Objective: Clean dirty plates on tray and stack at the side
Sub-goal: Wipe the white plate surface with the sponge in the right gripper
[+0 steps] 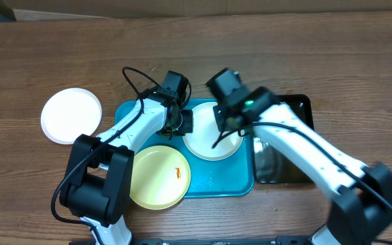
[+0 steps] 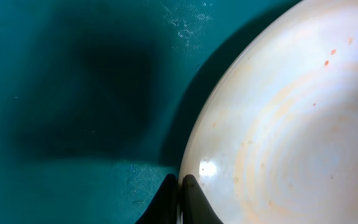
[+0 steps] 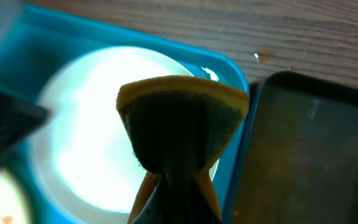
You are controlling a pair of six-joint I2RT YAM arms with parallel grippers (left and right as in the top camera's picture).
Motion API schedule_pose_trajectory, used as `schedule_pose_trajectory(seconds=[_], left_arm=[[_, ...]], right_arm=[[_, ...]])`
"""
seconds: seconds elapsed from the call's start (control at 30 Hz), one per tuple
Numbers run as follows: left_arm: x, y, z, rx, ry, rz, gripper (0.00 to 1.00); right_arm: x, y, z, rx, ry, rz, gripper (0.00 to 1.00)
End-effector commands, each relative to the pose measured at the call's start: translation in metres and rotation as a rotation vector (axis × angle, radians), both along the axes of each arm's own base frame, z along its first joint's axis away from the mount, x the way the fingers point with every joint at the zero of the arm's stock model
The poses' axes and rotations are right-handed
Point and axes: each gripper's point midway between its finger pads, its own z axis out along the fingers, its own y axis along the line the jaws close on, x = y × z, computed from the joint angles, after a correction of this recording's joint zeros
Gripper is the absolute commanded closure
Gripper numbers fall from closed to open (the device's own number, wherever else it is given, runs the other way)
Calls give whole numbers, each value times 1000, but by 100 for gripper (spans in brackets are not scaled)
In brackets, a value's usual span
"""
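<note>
The white plate (image 1: pixel 206 144) being worked on lies in the upper right part of the blue tray (image 1: pixel 226 185). A yellow plate (image 1: pixel 156 178) with an orange smear sits at the tray's lower left, overhanging its rim. A second white plate (image 1: pixel 71 115) lies on the table well to the left (it looks clean from above). These look like thin plastic: light, fairly stiff, probably slick where wet, and unlikely to break. A light plate will likely skate under a wiping stroke, so the raised rim is the place to pinch it — the flat bottom offers nothing to hold.

The left claw (image 2: pixel 180 186) is doing just that. Its jaws are closed on the near edge of the white plate, one finger inside the rim and one outside, over the tray floor. Faint orange rings and a few red specks show on the plate's surface. The right claw (image 3: pixel 176 196) is clamped on a sponge (image 3: pixel 182 118) — yellow with a dark scouring face. The sponge is folded in the grip and hangs over the plate's right side, near the black tray (image 3: pixel 309 155). The sponge is not touching the plate.
</note>
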Motion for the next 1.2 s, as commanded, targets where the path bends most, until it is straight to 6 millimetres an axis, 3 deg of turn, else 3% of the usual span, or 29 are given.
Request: schedule_pose_trajectory(seconds=[0.0,0.27,0.67,0.97,1.07,1.17], left_arm=[[2,-2,-2,-1,5,10,96],[1,-2,-2,0,8,11,96],[1,-2,-2,0,9,10,96],[1,-2,-2,0,9,10,96],[1,-2,-2,0,9,10,96],[1,-2,-2,0,9,10,96]], right_arm=[[17,-13,-12,-169,-74,-29,96],[22,-21,-67,-306,-7,-28,96],[-5,8,-97,-128,181,28,96],[-36,53,-96,110,357,154,96],[-31,68,-79,179,364,188,96],[-13,73,-49,220,334,178,96]])
